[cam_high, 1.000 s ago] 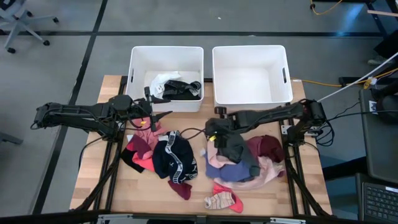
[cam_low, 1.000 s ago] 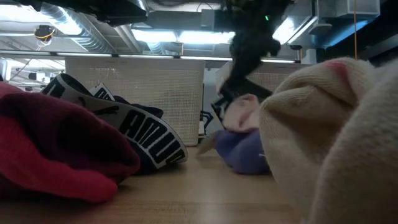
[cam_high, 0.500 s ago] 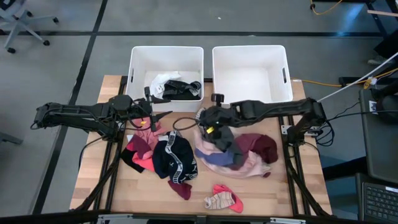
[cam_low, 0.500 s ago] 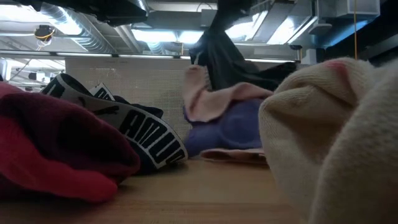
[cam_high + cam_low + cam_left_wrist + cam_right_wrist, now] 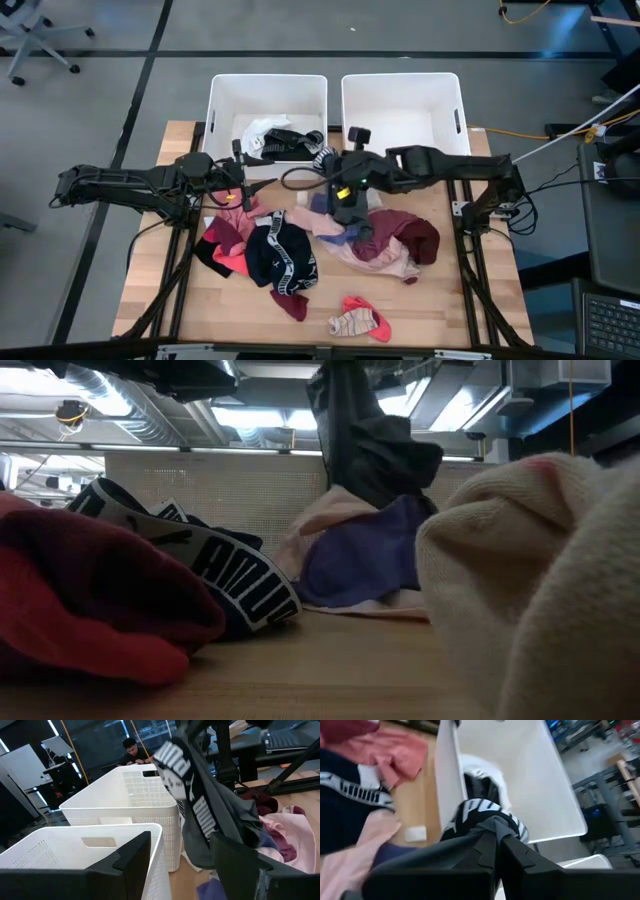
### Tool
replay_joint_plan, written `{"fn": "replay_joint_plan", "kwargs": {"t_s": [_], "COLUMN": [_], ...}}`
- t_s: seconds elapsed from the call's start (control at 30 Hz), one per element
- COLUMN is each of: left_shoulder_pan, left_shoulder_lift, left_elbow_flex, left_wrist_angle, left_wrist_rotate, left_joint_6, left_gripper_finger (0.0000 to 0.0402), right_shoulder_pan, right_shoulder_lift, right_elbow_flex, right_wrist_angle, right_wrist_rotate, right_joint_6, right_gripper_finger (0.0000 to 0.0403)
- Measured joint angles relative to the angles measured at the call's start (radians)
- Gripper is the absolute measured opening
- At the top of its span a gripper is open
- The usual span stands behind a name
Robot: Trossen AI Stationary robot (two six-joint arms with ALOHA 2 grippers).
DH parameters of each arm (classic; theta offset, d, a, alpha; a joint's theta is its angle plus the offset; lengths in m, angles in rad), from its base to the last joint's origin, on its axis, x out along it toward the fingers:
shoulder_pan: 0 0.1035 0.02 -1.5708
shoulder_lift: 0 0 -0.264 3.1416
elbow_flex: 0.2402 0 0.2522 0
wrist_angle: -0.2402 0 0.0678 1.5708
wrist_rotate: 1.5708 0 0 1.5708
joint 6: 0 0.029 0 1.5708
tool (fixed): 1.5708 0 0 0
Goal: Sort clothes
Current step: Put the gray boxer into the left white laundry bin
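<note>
My right gripper (image 5: 330, 172) hangs high over the middle of the table, near the bins, shut on a dark grey garment (image 5: 352, 212) with a black-and-white lettered waistband (image 5: 192, 795). Below it lie more clothes: a lavender-blue piece (image 5: 325, 222), pale pink cloth (image 5: 385, 258) and a maroon piece (image 5: 412, 235). Left of them sit a navy garment with a white band (image 5: 280, 255) and red-pink ones (image 5: 228, 240). My left gripper (image 5: 262, 186) waits open at the left, level, touching nothing. My right gripper pinches a bunched fold of the dark grey garment just beside its striped waistband (image 5: 487, 817) between its two shut fingers (image 5: 515, 851). The fingers slant down from the table's right side. The garment hangs slack below them (image 5: 370, 445); whether its lower end is clear of the pile I cannot tell.
Two white bins stand at the far edge: the left bin (image 5: 222, 110) holds white and black clothes, the right bin (image 5: 450, 90) shows only its floor. A pink and cream sock (image 5: 360, 320) and a small maroon piece (image 5: 292, 302) lie near the front edge.
My right gripper has risen, tipped toward level and gone toward the far edge, still shut on the dark grey garment. The garment has been drawn up out of the pile and hangs long. The lavender-blue and pink pieces have been dragged toward the table's left and far edge.
</note>
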Motion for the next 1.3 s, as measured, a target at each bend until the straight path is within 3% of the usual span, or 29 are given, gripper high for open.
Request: {"fn": "replay_joint_plan", "kwargs": {"t_s": [0.5, 0.9, 1.07, 1.3], "left_shoulder_pan": [0.000, 0.000, 0.000, 0.000], "left_shoulder_lift": [0.000, 0.000, 0.000, 0.000], "left_elbow_flex": [0.000, 0.000, 0.000, 0.000], "left_wrist_angle": [0.000, 0.000, 0.000, 0.001], "left_wrist_rotate": [0.000, 0.000, 0.000, 0.000], "left_joint_6": [0.000, 0.000, 0.000, 0.000], "left_gripper_finger": [0.0194, 0.0194, 0.0194, 0.0194], "right_shoulder_pan": [0.000, -0.009, -0.049, -0.186], "right_shoulder_lift": [0.000, 0.000, 0.000, 0.020], "right_elbow_flex": [0.209, 0.252, 0.252, 0.252], "right_wrist_angle": [0.047, 0.413, 0.608, 0.794], "right_wrist_rotate": [0.127, 0.155, 0.052, -0.192], "right_joint_6": [-0.149, -0.458, -0.554, -0.543], "right_gripper_finger": [0.0014, 0.0014, 0.0014, 0.0014]}}
